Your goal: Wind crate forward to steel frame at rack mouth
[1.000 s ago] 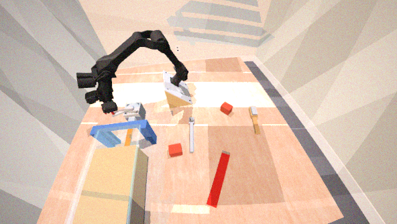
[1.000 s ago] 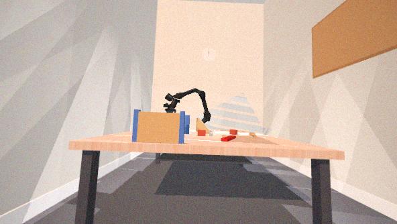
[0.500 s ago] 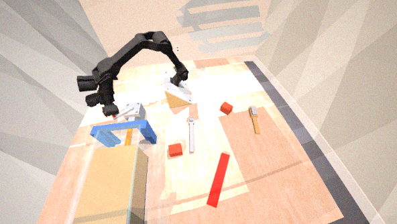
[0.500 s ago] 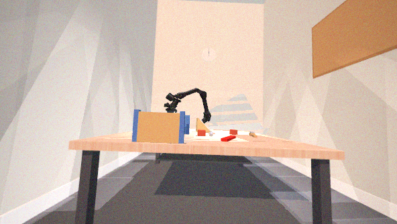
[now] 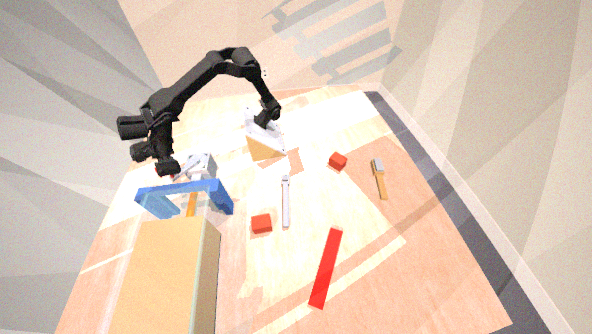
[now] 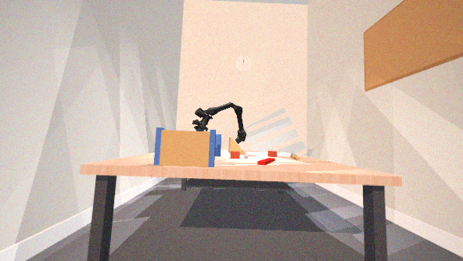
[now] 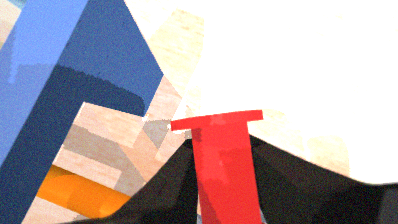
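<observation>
One gripper [image 5: 167, 172] [image 7: 216, 143], closed on a red grip [image 5: 161, 172] [image 7: 225, 167], stands beside the winch [image 5: 201, 165], the landmark for all that follows. The grip seems to be the knob of the winch handle [image 5: 186, 170], whose pale arm reaches over the winch top; presumably the key is already seated, so the fingers pinch the knob to carry it round in a circle. Whether the key is fully down cannot be told.

Just in front of the winch spans the blue frame [image 5: 177, 187] [image 7: 47, 75], probably the steel stop at the rack mouth. An orange strap [image 5: 191, 204] [image 7: 82, 192] runs from the winch side under it to the crate [image 5: 160, 265] [image 6: 184, 148], which lies beyond the frame, looks flat, and has a gap left before its front. Winding is therefore likely unfinished, and slow turns would help keep it from riding up.

Counted: one crate, one strap, one winch, one handle. Off to one side of the winch lie two red blocks [image 5: 261, 223] [image 6: 235, 155], one wrench-like tool [image 5: 285, 201], one red bar [image 5: 326, 268] [image 6: 266, 161] and one brush-like tool [image 5: 380, 179], all apart from it on the worktop [image 5: 370, 280] [image 6: 242, 176], perhaps as distractors.
</observation>
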Robot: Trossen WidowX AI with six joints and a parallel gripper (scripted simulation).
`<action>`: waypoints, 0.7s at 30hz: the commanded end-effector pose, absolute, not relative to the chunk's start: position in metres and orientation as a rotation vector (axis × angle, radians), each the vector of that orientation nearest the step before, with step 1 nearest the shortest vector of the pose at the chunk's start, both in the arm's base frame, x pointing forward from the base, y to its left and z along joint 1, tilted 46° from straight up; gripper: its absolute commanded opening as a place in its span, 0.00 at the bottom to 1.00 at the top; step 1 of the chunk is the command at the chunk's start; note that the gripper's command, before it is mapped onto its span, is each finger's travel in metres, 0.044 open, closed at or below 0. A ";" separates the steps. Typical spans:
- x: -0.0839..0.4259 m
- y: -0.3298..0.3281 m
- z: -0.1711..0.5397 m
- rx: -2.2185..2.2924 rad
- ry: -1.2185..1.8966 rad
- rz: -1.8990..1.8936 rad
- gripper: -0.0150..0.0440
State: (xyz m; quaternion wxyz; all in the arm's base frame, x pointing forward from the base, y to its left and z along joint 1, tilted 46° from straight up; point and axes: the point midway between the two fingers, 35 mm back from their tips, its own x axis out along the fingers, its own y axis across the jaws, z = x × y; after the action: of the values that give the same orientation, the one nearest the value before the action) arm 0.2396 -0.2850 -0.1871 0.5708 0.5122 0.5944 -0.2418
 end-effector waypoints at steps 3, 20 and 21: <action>0.259 -0.264 -0.175 1.226 1.393 -0.511 0.25; 0.268 -0.246 -0.158 1.228 1.394 -0.510 0.25; 0.269 -0.245 -0.157 1.228 1.394 -0.510 0.25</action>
State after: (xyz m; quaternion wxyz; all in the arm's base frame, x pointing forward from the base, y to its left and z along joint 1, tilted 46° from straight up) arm 0.2619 -0.2618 -0.1659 0.5770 0.5131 0.5910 -0.2335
